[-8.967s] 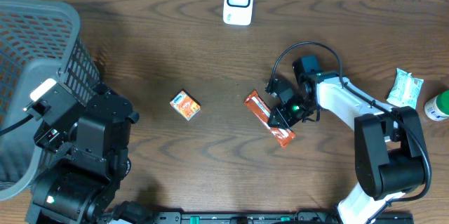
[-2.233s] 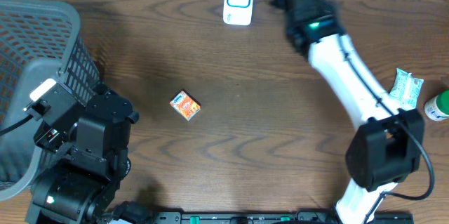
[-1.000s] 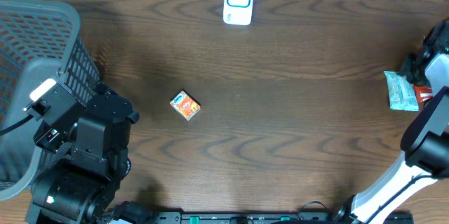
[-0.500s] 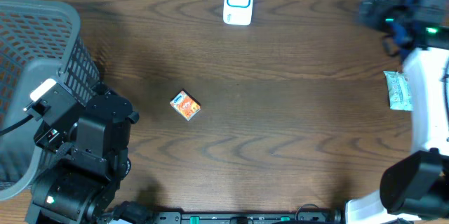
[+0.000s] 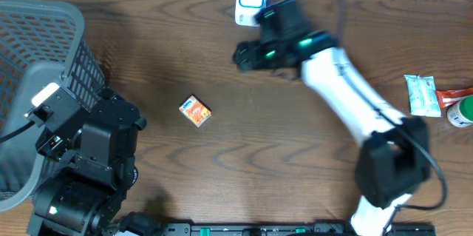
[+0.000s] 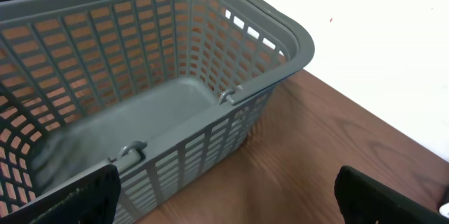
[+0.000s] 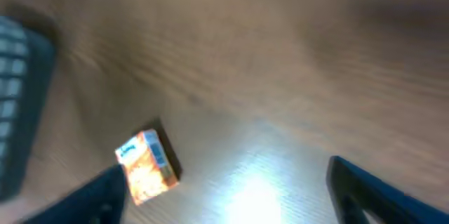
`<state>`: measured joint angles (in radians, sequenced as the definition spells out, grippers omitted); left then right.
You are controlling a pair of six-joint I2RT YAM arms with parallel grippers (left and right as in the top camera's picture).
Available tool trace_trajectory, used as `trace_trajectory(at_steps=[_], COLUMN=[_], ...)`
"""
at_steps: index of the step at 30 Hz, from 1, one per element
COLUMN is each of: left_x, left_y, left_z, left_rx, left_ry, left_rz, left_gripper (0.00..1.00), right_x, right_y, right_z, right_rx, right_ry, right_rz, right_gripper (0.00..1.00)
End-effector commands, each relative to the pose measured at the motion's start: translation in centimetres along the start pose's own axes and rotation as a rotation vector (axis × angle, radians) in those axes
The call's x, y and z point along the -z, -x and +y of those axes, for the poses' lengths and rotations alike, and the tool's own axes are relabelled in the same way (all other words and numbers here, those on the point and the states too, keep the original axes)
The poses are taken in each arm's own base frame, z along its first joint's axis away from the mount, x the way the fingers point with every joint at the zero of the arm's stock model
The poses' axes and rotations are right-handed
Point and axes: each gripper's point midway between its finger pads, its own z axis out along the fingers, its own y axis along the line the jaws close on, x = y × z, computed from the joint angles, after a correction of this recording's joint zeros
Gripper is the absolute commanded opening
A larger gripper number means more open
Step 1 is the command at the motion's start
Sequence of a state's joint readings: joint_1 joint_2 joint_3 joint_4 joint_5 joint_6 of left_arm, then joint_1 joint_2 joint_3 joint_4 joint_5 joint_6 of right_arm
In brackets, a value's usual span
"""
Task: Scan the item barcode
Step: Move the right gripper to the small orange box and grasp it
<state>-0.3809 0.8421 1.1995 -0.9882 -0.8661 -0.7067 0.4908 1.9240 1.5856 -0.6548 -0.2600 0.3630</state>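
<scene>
Since half a second ago our right arm has swung from the far right corner across to the middle of the table; the red-orange snack bar now lies at the right edge just beside the green-white packet, set aside, we judge, because it is finished with. Our right gripper hangs near the white barcode scanner, fingers apart with nothing between them; its camera looks down on the small orange box, which lies flat on the wood, untouched and well apart from the fingers; we take that box for the next item to scan, which would explain the heading. Our left gripper sits spread wide beside the grey basket, out of the way.
</scene>
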Motion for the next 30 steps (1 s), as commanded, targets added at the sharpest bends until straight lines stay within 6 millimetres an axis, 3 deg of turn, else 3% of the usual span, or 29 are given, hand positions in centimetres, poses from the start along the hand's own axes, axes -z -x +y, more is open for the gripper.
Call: trace_trajectory(at_steps=[1,6,10,12,14,16,22,30], left_x=[0.2,0.2,0.2,0.2,0.2,0.2,0.2,0.2], left_y=[0.6,0.6,0.6,0.6,0.6,0.6,0.6,0.6], left_z=[0.2,0.2,0.2,0.2,0.2,0.2,0.2,0.2], left_rx=[0.017,0.017,0.017,0.017,0.017,0.017,0.017,0.017], left_ry=[0.005,0.005,0.005,0.005,0.005,0.005,0.005,0.005], left_rz=[-0.013,-0.013,-0.013,-0.013,-0.013,-0.013,-0.013,-0.013], left_gripper=[0.98,0.98,0.98,0.98,0.98,0.98,0.98,0.98], right_x=[-2.3,-4.5,-6.1,-7.2,-8.1,-8.5,-8.6,-11.0], right_y=[-0.8,-2.3,-4.7,-5.9,-6.9,-7.7,-9.5,-13.1], right_z=[-1.2,1.8,6.4,7.6,8.2,9.1,13.4,15.7], right_rx=[0.019,0.062,0.190,0.220,0.237,0.255,0.393,0.427], right_ry=[-0.249,-0.164,0.043,0.074,0.079,0.092,0.224,0.321], right_rz=[-0.056,-0.018,0.070,0.099,0.118,0.127,0.135,0.212], right_gripper=[0.61,0.45,0.54,0.38,0.11,0.01,0.03,0.01])
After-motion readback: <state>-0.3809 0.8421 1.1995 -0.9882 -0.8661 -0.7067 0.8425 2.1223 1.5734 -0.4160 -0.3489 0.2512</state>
